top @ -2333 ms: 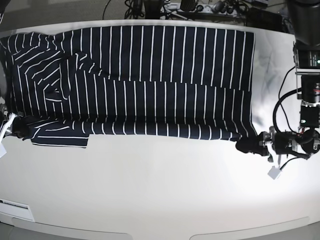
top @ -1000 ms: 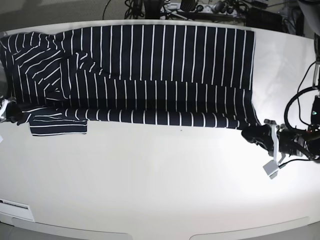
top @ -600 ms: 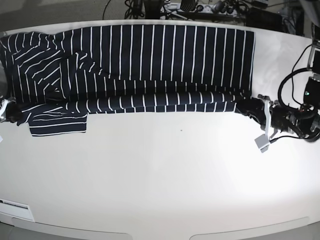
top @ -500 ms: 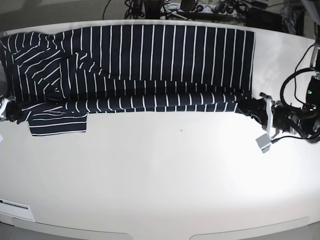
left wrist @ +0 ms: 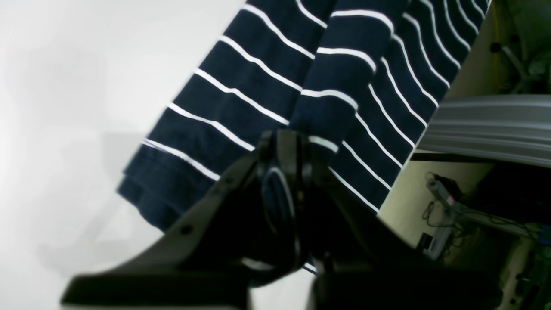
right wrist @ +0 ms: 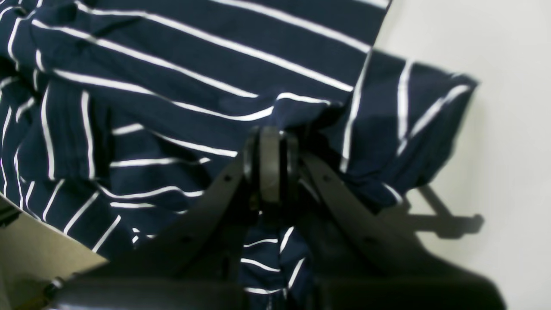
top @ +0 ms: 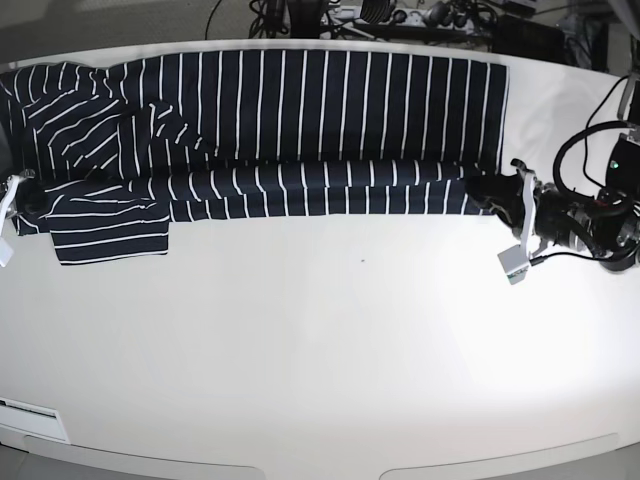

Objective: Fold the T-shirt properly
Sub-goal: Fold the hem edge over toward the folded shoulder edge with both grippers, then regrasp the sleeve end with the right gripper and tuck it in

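Note:
The navy T-shirt (top: pixel 300 120) with thin white stripes lies spread across the far half of the white table (top: pixel 330 350), its near edge lifted and rolled toward the back. My left gripper (top: pixel 490 195) at the right end is shut on the T-shirt's hem corner (left wrist: pixel 275 129); its tip (left wrist: pixel 282 150) pinches a fold of cloth. At the far left edge my right gripper (top: pixel 28 195) is shut on bunched cloth near the sleeve (top: pixel 105 235); its tip (right wrist: pixel 269 146) is buried in the fabric (right wrist: pixel 172 86).
Cables and equipment (top: pixel 380 15) crowd the strip behind the table. A white tag (top: pixel 512 266) hangs below my left arm. A label (top: pixel 30 408) sits at the table's front left corner.
Both grippers have carried the T-shirt's near edge toward the back of the table. The folded band now lies higher and straighter over the shirt's middle.

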`<state>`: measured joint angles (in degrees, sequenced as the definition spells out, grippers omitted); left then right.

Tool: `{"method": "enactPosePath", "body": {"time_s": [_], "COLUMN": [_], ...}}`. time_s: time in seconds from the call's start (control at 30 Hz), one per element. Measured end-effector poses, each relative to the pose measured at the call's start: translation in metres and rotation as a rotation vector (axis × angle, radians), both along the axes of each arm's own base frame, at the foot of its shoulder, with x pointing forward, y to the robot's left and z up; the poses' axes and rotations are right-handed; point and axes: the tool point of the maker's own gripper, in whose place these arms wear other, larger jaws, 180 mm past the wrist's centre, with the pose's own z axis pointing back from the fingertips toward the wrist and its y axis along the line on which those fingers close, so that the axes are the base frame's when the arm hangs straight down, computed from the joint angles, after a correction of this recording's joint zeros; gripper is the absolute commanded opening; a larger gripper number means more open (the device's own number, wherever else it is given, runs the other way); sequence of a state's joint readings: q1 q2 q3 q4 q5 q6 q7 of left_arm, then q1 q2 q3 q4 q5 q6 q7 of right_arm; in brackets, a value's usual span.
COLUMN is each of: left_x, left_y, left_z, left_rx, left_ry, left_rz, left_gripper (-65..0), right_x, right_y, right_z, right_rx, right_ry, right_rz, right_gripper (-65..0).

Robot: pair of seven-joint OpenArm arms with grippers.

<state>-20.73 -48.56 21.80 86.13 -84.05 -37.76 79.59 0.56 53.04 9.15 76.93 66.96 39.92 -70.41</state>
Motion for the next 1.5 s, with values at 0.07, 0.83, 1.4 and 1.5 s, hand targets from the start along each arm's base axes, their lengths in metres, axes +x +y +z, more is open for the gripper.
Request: {"method": "enactPosePath", "body": {"time_s": [0.07,0.83,1.4,1.5], "left_x": [-0.008,-0.069,-0.069,-0.069], "left_y": [0.0,-0.008,-0.008,-0.008], "left_z": [-0.007,-0.044,-0.044,-0.044], "left_rx": [-0.002,-0.057,-0.059,-0.059], "left_ry": [0.026,0.205,0.204,0.204], "left_rz": [0.001,0.028,0.029,0.029], "left_gripper": [-65.0,-33.6,-33.6,-33.6], "right_x": [-0.003,0.077,0.071,0.072], "right_y": [-0.001,0.0,-0.018,-0.011], "right_z": [-0.003,0.034,-0.065,-0.063], "right_rx": [-0.004,-0.021,-0.074,-0.028], "right_ry": [0.008,-0.365,-0.308,-0.309], "right_rz": [-0.001,-0.108,-0.373,-0.365], "right_gripper": [-65.0,-26.8,-26.8,-26.8]}}
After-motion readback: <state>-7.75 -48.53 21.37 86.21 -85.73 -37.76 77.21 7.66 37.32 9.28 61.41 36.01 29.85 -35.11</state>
